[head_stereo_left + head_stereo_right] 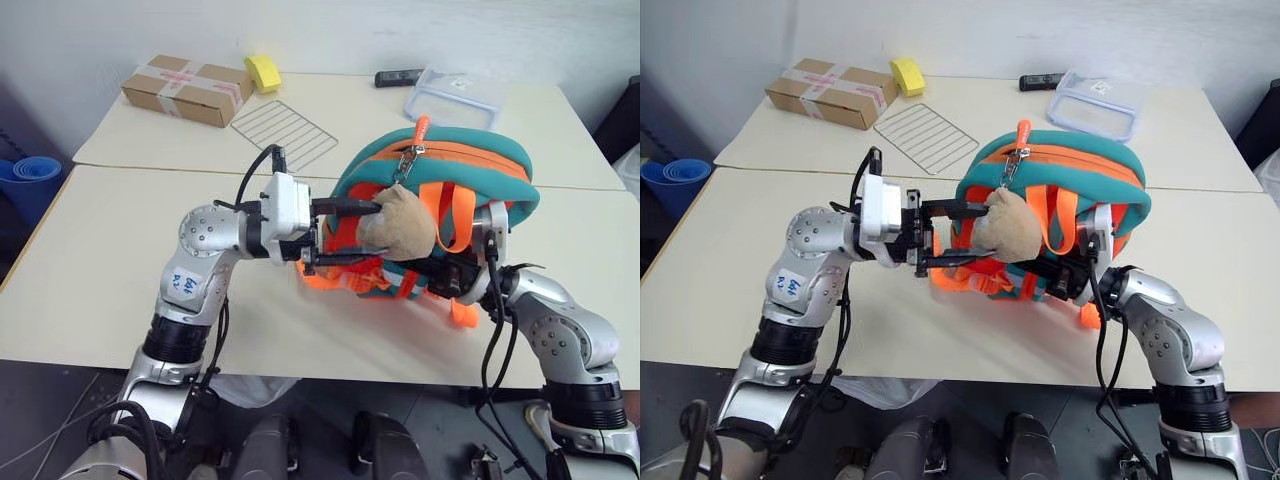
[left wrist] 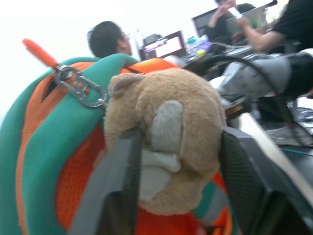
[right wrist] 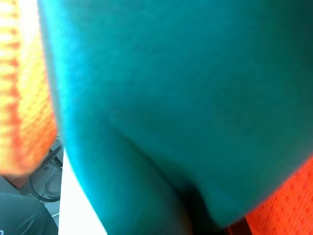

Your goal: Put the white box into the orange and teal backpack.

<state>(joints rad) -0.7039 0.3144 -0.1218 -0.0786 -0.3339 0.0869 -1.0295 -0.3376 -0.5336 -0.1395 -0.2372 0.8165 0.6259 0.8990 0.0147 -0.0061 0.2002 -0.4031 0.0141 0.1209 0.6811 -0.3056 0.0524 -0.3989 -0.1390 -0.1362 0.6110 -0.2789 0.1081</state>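
Observation:
The orange and teal backpack [image 1: 450, 160] stands tilted up over the near table, zipper pull on top, with a tan plush toy [image 1: 405, 225] hanging on its front. My left gripper [image 1: 375, 233] reaches in from the left, level. Its two black fingers [image 2: 115, 181] press on either side of the plush toy [image 2: 166, 122]. My right gripper [image 1: 455, 278] is buried in the backpack's lower right side, its fingers hidden by teal fabric [image 3: 171, 98] close against it. The white box is out of view.
On the far table lie a taped cardboard box [image 1: 187, 90], a yellow sponge [image 1: 263, 72], a wire rack [image 1: 285, 133], a black remote [image 1: 398, 77] and a clear lidded container [image 1: 455, 95]. A rolled-up blue mat stands beside the tables at left. People sit at desks in the left wrist view.

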